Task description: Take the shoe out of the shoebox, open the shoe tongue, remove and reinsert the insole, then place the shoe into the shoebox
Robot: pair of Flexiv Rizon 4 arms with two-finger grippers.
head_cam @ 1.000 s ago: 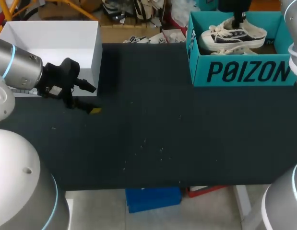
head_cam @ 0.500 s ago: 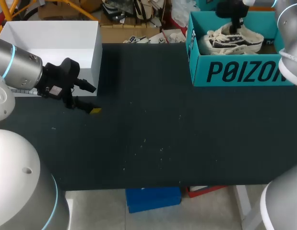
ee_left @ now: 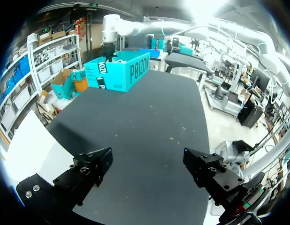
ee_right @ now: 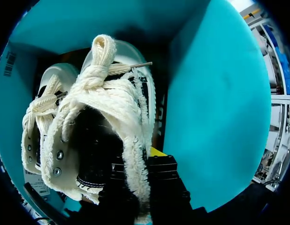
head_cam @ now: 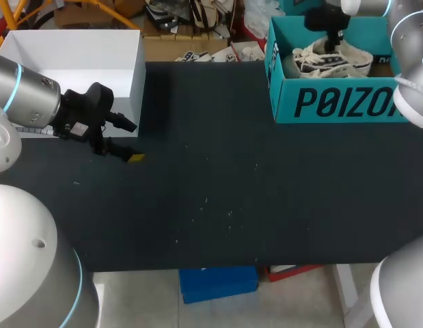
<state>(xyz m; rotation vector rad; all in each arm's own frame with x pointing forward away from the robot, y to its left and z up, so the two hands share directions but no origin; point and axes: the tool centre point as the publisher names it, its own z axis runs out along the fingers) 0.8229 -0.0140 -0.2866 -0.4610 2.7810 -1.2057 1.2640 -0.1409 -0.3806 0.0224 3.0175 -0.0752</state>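
Shoe (ee_right: 102,117) lies in teal shoebox (head_cam: 341,102) beside second shoe (ee_right: 39,117); right gripper (ee_right: 141,168) clamps its fleecy collar. Left gripper (ee_left: 147,159) gapes wide, empty, near white box (head_cam: 136,82).

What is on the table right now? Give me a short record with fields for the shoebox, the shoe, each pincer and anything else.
shoebox: teal, open, at the far right of the table
shoe: inside the shoebox, pale laces, fuzzy collar
second shoe: beside it in the shoebox
right pincer: down in the shoebox, shut on the shoe's collar
left pincer: open, empty, well above the table by the white box
white box: open, far left
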